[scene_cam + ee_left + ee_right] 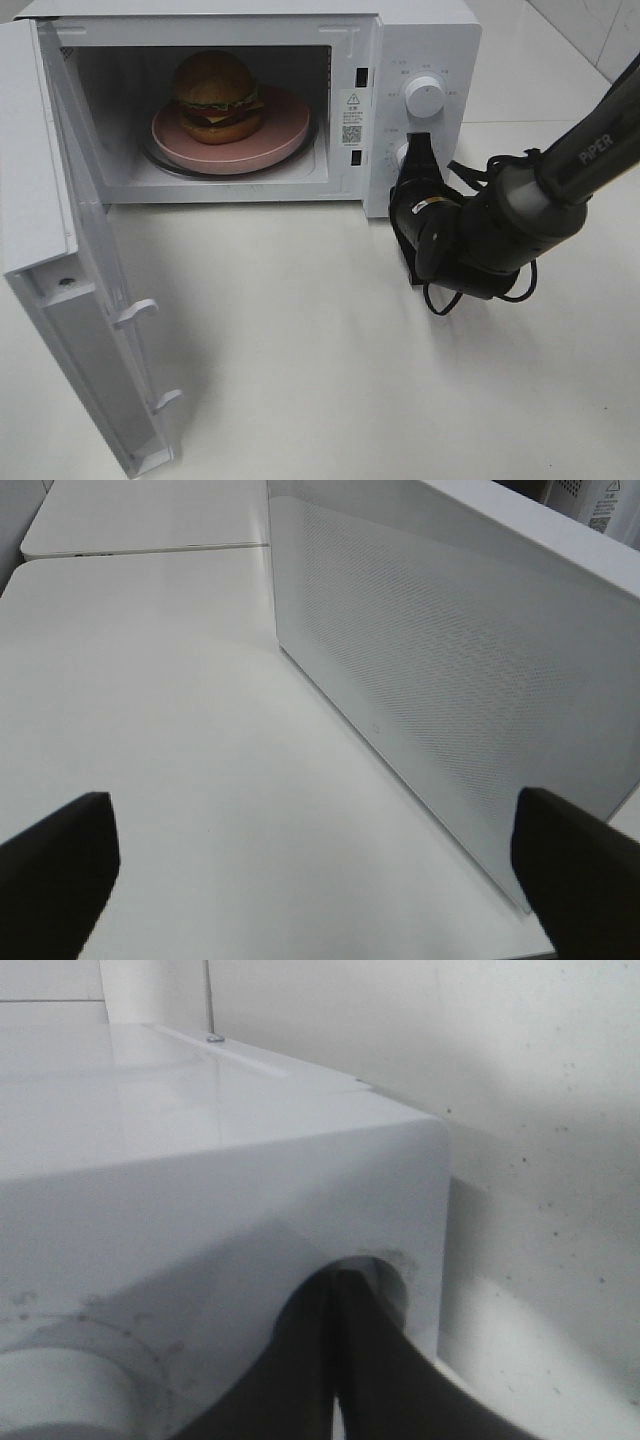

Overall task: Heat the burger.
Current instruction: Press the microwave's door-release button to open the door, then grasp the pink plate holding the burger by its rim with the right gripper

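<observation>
A plain white desk (350, 380) is seen carrying a white microwave (430, 40), whose door (40, 200) is swung wide open to the left; the desk surface is matte and lightly shadowed below the door; pale wall tiles (600, 30) are glimpsed behind at the upper right; in the left wrist view a second desk (140, 515) is shown butted against the first along a thin seam. The burger (216, 95) is set on a pink plate (285, 135) on the glass turntable (165, 165) inside the cavity. The right tool (415, 150) is held at the control panel just below the upper knob (425, 97), its fingers pressed together; the left tool (312, 820) is held over the desk beside the door's perforated panel, its fingers spread wide apart.
</observation>
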Robot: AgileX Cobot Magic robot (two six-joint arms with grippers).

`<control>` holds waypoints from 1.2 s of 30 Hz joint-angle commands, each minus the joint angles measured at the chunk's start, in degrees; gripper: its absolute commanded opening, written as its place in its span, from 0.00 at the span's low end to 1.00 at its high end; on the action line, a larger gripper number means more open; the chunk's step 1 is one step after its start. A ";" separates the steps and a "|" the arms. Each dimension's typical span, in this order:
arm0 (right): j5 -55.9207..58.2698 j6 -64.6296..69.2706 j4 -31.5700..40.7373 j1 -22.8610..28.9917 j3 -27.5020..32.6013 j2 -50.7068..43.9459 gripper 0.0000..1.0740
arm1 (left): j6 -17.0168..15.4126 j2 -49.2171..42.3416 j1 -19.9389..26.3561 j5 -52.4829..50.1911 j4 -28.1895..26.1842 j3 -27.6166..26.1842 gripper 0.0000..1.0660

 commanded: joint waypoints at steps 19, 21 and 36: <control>0.40 -0.40 -4.47 4.41 13.24 -9.57 0.00 | -0.17 -0.97 0.17 -0.46 -0.29 -0.06 0.94; 1.55 -1.09 -6.25 4.41 14.73 -11.00 0.00 | -0.17 -0.97 0.17 -0.46 -0.29 -0.06 0.94; 27.44 -43.66 -7.45 4.35 18.11 -27.10 0.02 | -0.17 -0.97 0.17 -0.46 -0.29 -0.06 0.94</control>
